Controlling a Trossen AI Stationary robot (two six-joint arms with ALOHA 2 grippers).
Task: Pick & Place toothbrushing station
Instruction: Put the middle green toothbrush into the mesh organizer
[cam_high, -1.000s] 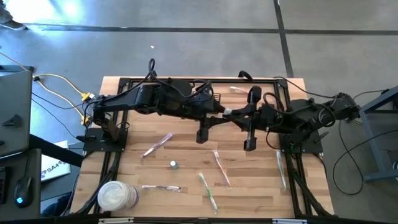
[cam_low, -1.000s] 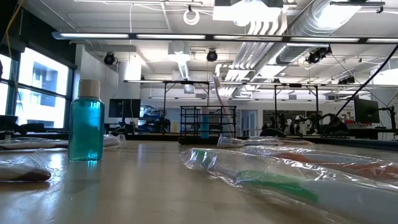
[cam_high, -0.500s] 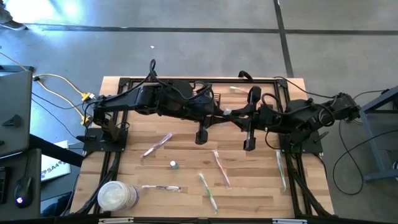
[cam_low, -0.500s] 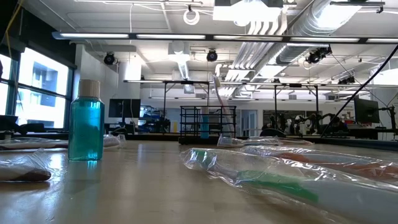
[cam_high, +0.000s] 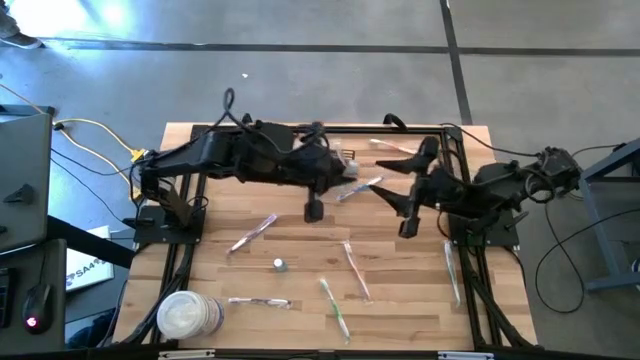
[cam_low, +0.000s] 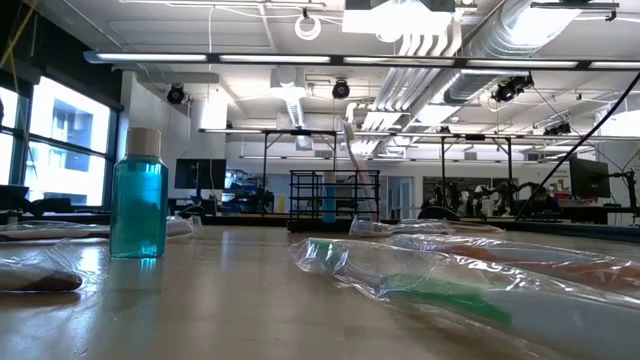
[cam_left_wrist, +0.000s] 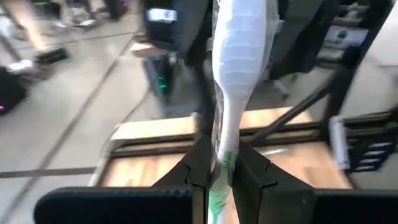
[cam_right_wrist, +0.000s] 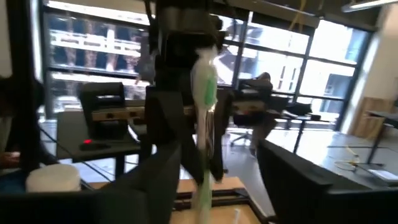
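- Over the far middle of the tabletop (cam_high: 400, 300): left gripper (cam_left_wrist: 222, 174), fingers closed tight on the green handle of a wrapped toothbrush (cam_left_wrist: 233, 68). Its white end sticks out past the fingertips.
- Facing it, from the right edge: right gripper (cam_right_wrist: 217, 149), fingers spread wide to either side of that same toothbrush and apart from it; it grips nothing.
- Toothbrushing station (cam_low: 350, 200): black wire basket at the tabletop's far edge, behind the left arm. From above it is mostly covered by the arm. In the low view a pale stem rises above its rim and something blue stands inside; neither can be made out clearly.
- Bottle (cam_low: 137, 195): clear, filled with blue liquid, white cap, upright near the middle of the tabletop.
- White tub (cam_high: 190, 316): round, at the front left corner. Whether it has a lid or holds anything cannot be told.
- Loose wrapped toothbrushes, all flat: one left of centre (cam_high: 253, 233), one beside the tub (cam_high: 260, 301), two toward the front edge (cam_high: 335, 307) (cam_high: 356, 270), one along the right edge (cam_high: 452, 272), one at the far edge (cam_high: 385, 145).
- Surface: pale wood planks inside a black frame.
- Room: grey concrete floor (cam_high: 300, 80) with dark seams, a yellow cable (cam_high: 95, 140) off the left edge; ceiling ducts, strip lights and tall windows beyond.
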